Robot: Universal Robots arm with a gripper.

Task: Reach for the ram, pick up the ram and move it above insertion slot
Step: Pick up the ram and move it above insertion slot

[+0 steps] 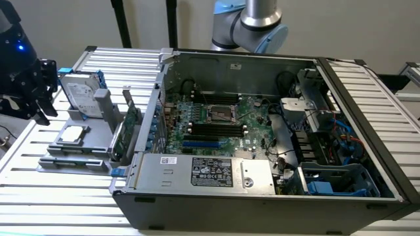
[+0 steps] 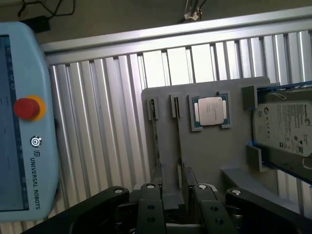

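Here, gripper [image 2: 174,191] held part open, empty, near holder [image 2: 209,156] edge; ram [image 2: 177,141] seen untouched in slot, open room between. Pendant [image 2: 24,122] caught by wrist view, case [image 1: 262,196] by exterior view.

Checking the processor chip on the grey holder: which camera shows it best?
The wrist view: the processor chip faces the camera squarely, its metal lid fully visible. The exterior view shows it at a slant, near the hard drive.

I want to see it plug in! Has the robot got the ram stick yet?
Not yet. Nothing looks done: the ram stands on edge in the gray holder. In hand: the open gripper hangs over it, empty. Left: grabbing it and carrying it above the motherboard's memory slots.
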